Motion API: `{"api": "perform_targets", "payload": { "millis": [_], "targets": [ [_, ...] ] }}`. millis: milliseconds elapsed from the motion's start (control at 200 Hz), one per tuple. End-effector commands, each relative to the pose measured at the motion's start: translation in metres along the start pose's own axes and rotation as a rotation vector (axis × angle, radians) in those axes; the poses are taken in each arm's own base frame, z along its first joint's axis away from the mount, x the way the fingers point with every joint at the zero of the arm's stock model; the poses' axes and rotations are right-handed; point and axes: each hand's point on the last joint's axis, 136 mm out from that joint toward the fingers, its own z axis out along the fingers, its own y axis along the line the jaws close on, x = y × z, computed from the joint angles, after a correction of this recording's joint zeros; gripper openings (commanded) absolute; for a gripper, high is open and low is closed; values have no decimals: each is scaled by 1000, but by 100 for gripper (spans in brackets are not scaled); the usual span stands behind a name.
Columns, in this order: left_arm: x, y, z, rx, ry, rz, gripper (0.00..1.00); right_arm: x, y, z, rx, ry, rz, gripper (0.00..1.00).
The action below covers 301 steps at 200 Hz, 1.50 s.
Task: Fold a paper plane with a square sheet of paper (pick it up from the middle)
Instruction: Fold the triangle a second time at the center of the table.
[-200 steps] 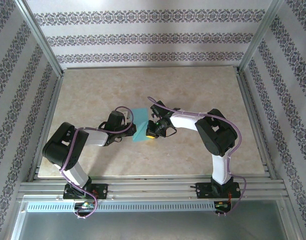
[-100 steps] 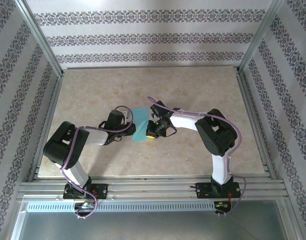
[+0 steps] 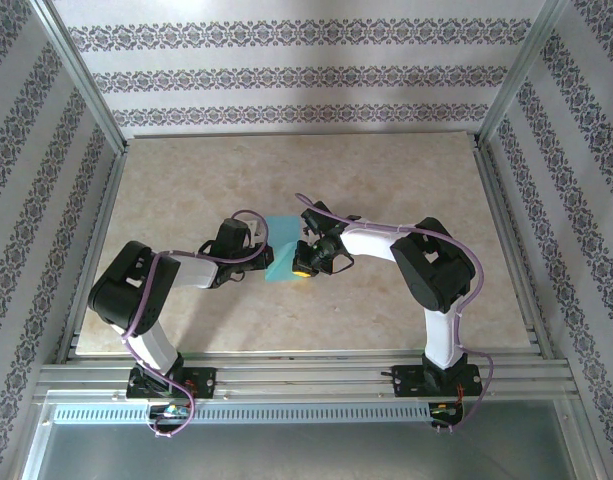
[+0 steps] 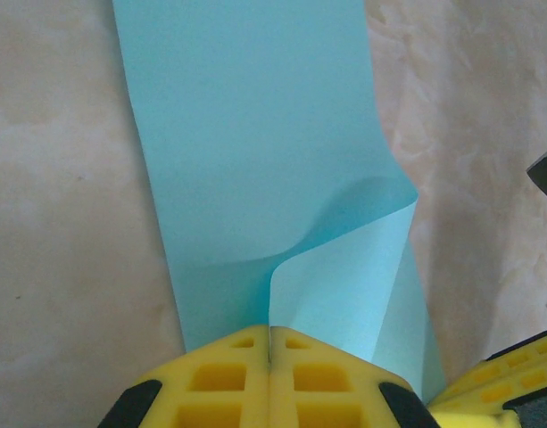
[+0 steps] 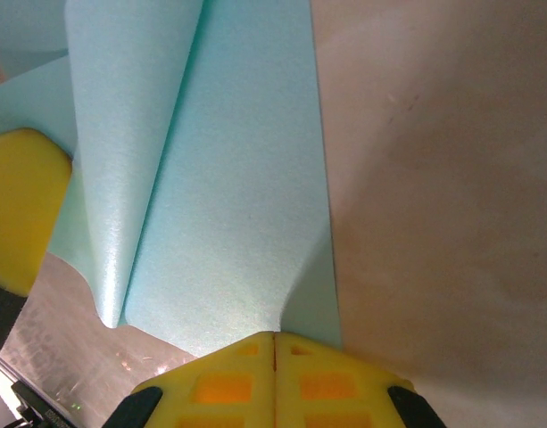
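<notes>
Square sheet of paper [image 3: 279,240] lies about mid-table [image 3: 406,170], squeezed between the two wrists. No plane yet. It reads as a long turquoise strip, mostly flat on the surface, with the end at the grippers lifted.

Why it's held like this, my read: both arms come in from opposite sides onto the same end, so one can pin the sheet while the other carries a flap over for a crease. The left wrist view fits that. One corner curls up off the flat layer and arcs back into the fingers. The right wrist view shows a soft ridge running lengthwise, rounded and loose, not pressed down. The fold looks partway done, crease not set.

Left gripper [image 4: 270,337]: jaws fully together with no gap at the seam. The curled flap runs straight into it, so it is clamped on the paper.

Right gripper [image 5: 275,339]: closed to a hairline too, and the sheet's edge ends right at the seam. I judge it to be pinching the paper. One of the left gripper's pads [image 5: 23,205] sits just beside the sheet on that side. Touching or hovering, can't tell.

Risk: two clamps close together on thin paper, so any pull apart could tear it or skew the fold line.
</notes>
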Motion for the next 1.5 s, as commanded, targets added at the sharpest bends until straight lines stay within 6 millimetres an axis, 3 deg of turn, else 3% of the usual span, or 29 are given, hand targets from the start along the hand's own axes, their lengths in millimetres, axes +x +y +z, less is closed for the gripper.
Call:
{"api": "perform_targets", "payload": {
  "millis": [0,849,1004,1094,1214,1309,1499],
  "targets": [
    [-2,3,3,-1,16,11,6,14,-24,13,89,56,25,8],
    [3,11,6,-40,46,-1,5,13,-22,12,81,55,23,8],
    [8,14,5,-49,63,-6,5,2,8,-2,-32,11,-12,16],
    [11,15,5,-53,72,-7,5,-10,39,-23,-151,-53,-53,21],
    [13,17,5,-60,78,-10,5,-23,71,-48,-269,-148,-89,19],
    [15,18,5,-62,81,-13,5,-32,73,-49,-283,-193,-57,12],
    [15,17,6,-58,86,-15,5,-43,69,-29,-252,-199,12,5]
  ]
}}
